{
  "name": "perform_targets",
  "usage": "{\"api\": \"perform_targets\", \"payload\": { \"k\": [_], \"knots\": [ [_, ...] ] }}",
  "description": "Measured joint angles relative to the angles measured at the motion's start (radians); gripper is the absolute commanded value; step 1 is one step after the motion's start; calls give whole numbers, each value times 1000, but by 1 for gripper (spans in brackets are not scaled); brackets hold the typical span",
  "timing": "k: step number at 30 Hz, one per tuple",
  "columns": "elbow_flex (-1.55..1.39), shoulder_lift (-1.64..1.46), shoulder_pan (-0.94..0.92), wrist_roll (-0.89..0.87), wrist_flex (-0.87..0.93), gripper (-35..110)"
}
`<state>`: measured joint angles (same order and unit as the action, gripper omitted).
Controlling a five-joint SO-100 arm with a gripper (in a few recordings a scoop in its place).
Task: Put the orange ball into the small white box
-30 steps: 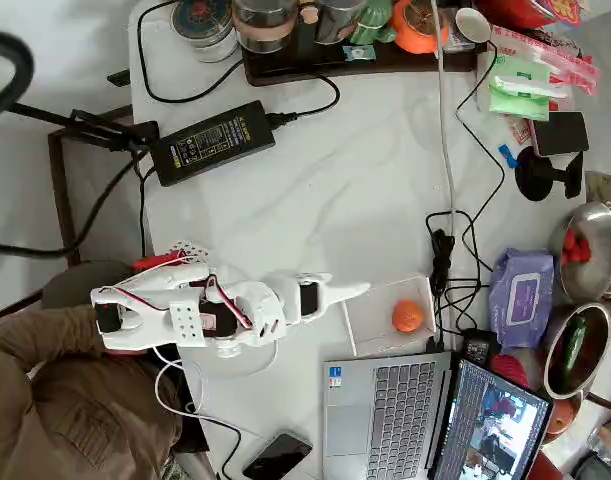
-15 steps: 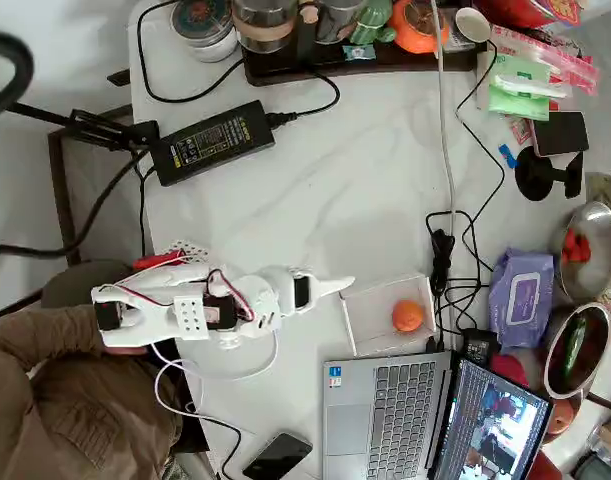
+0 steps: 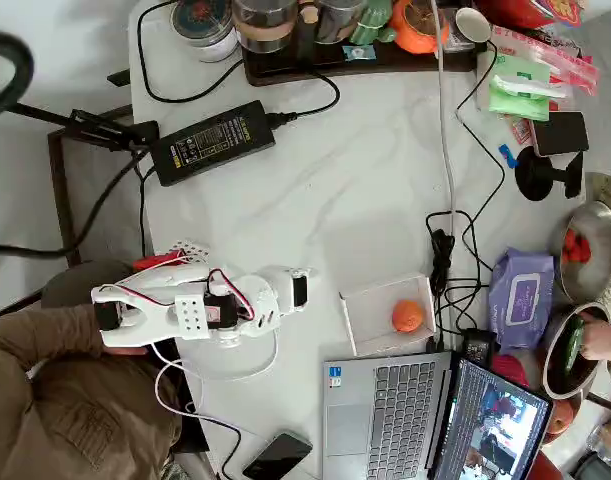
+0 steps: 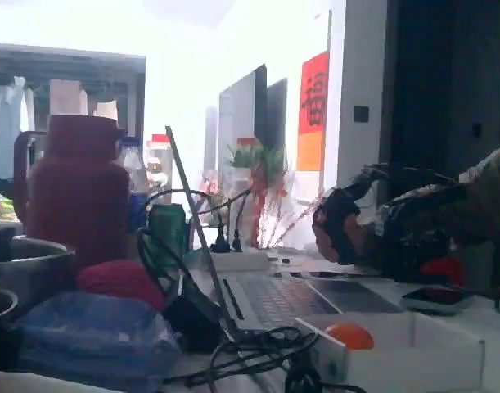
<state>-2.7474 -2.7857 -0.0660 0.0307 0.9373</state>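
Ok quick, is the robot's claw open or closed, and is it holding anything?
Gripper: pulled back toward the arm, apart from the small white box; open or closed cannot be told. It holds nothing: the orange ball lies in the box.

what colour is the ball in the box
Orange; the ball in the white box shows best overhead.

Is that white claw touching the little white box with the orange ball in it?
Apart. In the overhead view the claw sits left of the small white box, with bare table between them. The orange ball lies inside the box.
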Motion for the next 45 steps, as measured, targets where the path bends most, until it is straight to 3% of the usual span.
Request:
{"api": "perform_targets", "payload": {
  "k": [45],
  "knots": [
    [-117, 0, 84, -3, 0, 0]
  ]
}}
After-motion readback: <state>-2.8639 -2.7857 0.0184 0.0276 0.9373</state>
